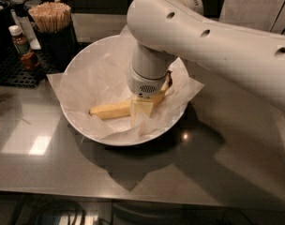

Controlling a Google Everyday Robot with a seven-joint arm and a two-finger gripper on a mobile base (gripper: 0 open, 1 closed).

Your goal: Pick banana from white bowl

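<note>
- The gripper [142, 110] is down inside the white bowl [125, 142], right over the middle of the banana [109, 110]; with the round wrist housing above it, I cannot tell how far open it is or whether it has hold of the fruit
- The banana lies on the crinkled paper [93, 78] in the near half of the bowl, its blunt end toward the left of the view and its stem end running up behind the wrist
- If the grip lands off the fruit's middle, the curved, smooth skin is likely to roll or slip out sideways during the lift, and the longer free end would droop and twist loose
- Too hard a squeeze probably bruises or splits soft fruit; too light a one drops it back
- The paper bunches up close around the gripper, so a fold could get pinched along with the banana and rise with it, dragging the liner out
- Paper snagged that way, or any downward push on the wall, may tip or slide the bowl across the glossy counter [217, 172]
- The thick arm [217, 41] hangs over the far right rim, so a slanted pull-out risks knocking it
- Beyond the bowl, a holder of wooden sticks [51, 18] and a small bottle [19, 41] stand near the far left rim; a swing that way could topple them
</note>
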